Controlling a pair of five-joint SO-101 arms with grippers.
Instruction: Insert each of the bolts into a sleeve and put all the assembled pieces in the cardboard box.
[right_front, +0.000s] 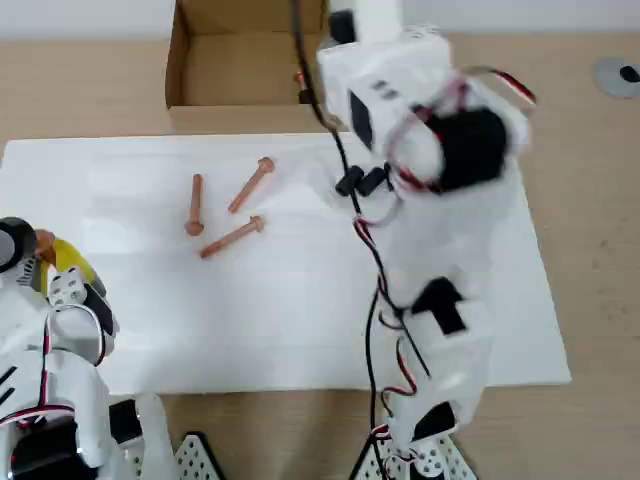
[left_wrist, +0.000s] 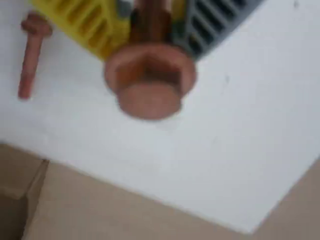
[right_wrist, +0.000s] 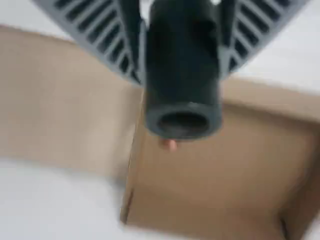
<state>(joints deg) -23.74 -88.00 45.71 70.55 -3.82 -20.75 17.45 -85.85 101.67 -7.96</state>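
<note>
Pale wooden table with a white sheet, seen from above

We look down on a light tan wooden table (right_front: 590, 200) whose middle is covered by a large white sheet (right_front: 300, 320) lying flat. Bare wood shows along the far side, on the right and at the near edge. Towards the far right corner we see a small round grey fitting (right_front: 617, 76) in the tabletop. Beyond the table's far edge runs a plain pale strip (right_front: 80, 18); we cannot tell whether it is wall or floor. The light is soft and even, with only faint shadows on the sheet.
</note>
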